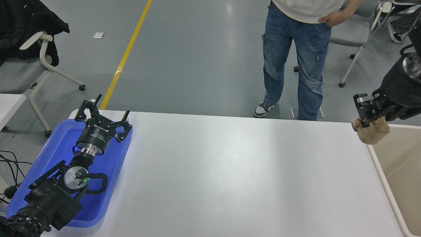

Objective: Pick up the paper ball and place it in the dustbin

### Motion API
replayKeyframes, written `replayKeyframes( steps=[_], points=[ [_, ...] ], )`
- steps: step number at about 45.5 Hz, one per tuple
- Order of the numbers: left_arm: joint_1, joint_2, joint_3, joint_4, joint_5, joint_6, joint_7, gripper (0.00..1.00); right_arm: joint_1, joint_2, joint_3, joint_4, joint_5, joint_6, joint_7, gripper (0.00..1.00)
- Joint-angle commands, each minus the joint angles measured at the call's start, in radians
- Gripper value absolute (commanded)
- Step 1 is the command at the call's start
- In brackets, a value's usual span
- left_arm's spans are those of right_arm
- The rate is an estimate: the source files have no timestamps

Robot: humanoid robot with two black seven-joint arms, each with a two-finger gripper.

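Note:
My right gripper [370, 119] is shut on the tan-brown paper ball [371, 132] and holds it in the air at the table's far right corner. The ball hangs over the pale rim of the beige dustbin [381, 184], which stands against the table's right edge and is cut off by the picture's right side. My left gripper [102, 116] is open and parked over the blue tray [42, 154] at the lower left.
A person in blue jeans [296, 62] stands at the table's far side, right of centre. Office chairs [36, 62] stand on the grey floor at the far left and far right. The white table [230, 177] spans the middle.

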Motion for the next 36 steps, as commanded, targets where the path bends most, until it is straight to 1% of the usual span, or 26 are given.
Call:
replayKeyframes(
  steps=[1,7,18,27,36],
  points=[
    [0.000,0.000,0.000,0.000,0.000,0.000,0.000,1.00,0.002,-0.012,-0.143,-0.032,0.002,0.000,-0.001,0.00],
    [0.000,0.000,0.000,0.000,0.000,0.000,0.000,1.00,-0.015,-0.024,-0.200,-0.055,0.002,0.000,-0.001,0.00],
    [0.000,0.000,0.000,0.000,0.000,0.000,0.002,1.00,-0.132,-0.155,-0.220,-0.138,-0.016,0.000,-0.001,0.00],
    [0.000,0.000,0.000,0.000,0.000,0.000,0.002,1.00,-0.176,-0.234,-0.246,-0.155,-0.055,0.000,-0.002,0.00],
    [0.000,0.000,0.000,0.000,0.000,0.000,0.000,1.00,-0.284,-0.254,-0.236,-0.192,-0.045,-0.012,-0.002,0.00]
  ],
)
